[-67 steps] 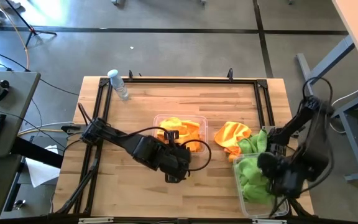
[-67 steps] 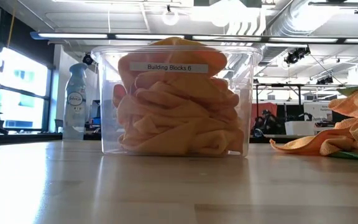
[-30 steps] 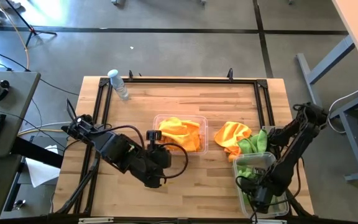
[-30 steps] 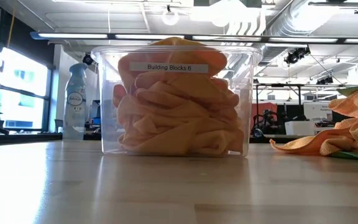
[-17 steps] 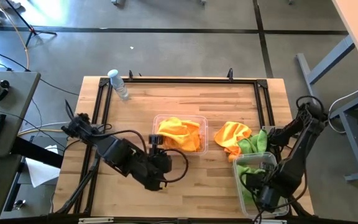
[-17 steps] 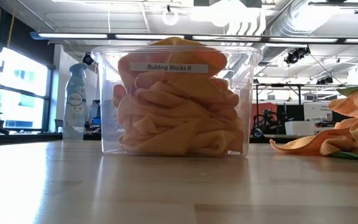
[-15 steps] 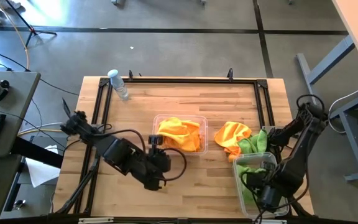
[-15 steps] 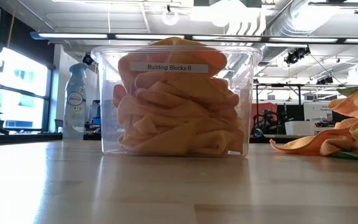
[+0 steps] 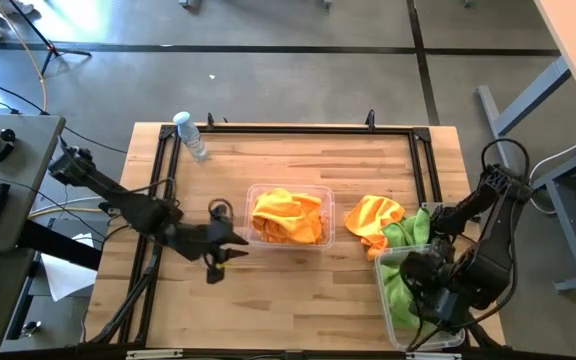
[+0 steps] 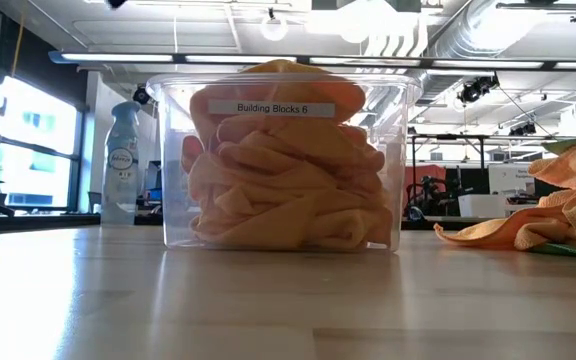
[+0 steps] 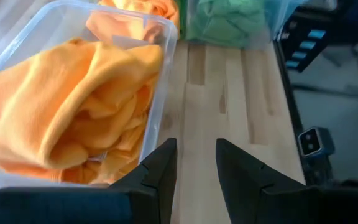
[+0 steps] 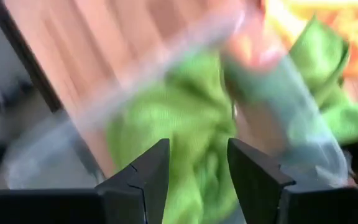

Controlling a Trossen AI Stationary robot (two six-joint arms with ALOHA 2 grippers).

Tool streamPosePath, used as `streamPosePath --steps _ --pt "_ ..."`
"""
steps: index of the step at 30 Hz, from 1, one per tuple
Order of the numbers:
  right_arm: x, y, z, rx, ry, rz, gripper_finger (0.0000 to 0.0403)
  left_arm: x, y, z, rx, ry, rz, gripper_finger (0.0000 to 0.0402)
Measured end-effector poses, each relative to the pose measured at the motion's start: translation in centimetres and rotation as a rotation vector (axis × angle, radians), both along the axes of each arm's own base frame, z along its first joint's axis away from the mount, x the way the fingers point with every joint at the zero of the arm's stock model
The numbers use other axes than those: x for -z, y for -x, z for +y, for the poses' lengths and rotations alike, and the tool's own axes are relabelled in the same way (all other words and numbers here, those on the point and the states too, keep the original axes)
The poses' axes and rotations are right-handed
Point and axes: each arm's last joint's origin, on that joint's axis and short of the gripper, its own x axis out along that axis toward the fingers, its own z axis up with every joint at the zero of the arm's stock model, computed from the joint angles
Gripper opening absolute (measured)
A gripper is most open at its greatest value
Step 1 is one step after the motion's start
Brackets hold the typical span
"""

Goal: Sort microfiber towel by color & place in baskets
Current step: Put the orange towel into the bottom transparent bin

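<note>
- My left gripper (image 11: 194, 163) hangs over the counter (image 9: 298, 290) near its left edge, beside the middle tub (image 9: 288, 216). Its fingers stand a narrow gap apart with nothing between them.
- That tub sits at the counter's centre and is packed with orange towels (image 10: 288, 180) right up to the rim, which I read as the orange side of the sort nearly done.
- My right gripper (image 12: 194, 168) hovers over the second tub (image 9: 408, 290) at the counter's front right corner. Its fingers are parted and empty, as best I can tell through the blur.
- Green towels (image 12: 185, 124) fill that tub, so each colour has its own bin on its own arm's side.
- A loose heap remains on the counter by the right edge, just behind the green tub: an orange towel (image 9: 373, 220) touching a green one (image 9: 408, 228).
- I judge those two are left unsorted because neither gripper holds anything yet.
- A bottle (image 9: 190, 135) stands at the back left corner, clear of the work.
</note>
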Motion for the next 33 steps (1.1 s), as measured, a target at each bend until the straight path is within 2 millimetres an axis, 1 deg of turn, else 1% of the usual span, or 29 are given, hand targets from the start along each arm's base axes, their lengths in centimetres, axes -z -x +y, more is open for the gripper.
streamPosePath --steps 2,4,10,15,18,20,22,25,33 --pt "-0.3 -0.5 -0.5 0.085 0.037 -0.099 0.0153 0.7 1.2 0.7 -0.001 0.029 -0.033 0.0101" --pt "-0.3 -1.2 -1.2 0.206 0.048 -0.160 0.0148 1.3 2.2 1.2 0.010 0.053 -0.056 0.0101" --pt "-0.2 -3.6 -3.4 0.497 0.029 -0.187 0.0140 2.1 5.0 2.8 0.019 0.087 -0.107 0.0101" --pt "0.0 -5.7 -6.0 0.625 0.058 -0.197 0.0140 2.0 6.5 3.7 0.023 0.095 -0.136 0.0101" --pt "1.0 -6.8 -8.0 0.660 0.122 -0.167 0.0139 1.8 6.9 3.9 0.037 0.085 -0.155 0.0101" --pt "2.0 -7.2 -9.4 0.652 0.147 -0.094 0.0139 1.6 7.0 4.0 0.042 0.081 -0.163 0.0101" --pt "3.1 -7.2 -10.7 0.647 0.154 -0.017 0.0139 1.6 7.0 4.0 0.043 0.080 -0.163 0.0101" --pt "4.4 -6.7 -12.7 0.655 0.156 0.017 0.0139 1.6 7.0 4.0 0.044 0.079 -0.163 0.0101" --pt "8.2 -3.4 -17.8 0.750 0.048 0.016 0.0139 1.6 7.0 4.1 0.059 0.039 -0.166 0.0101"
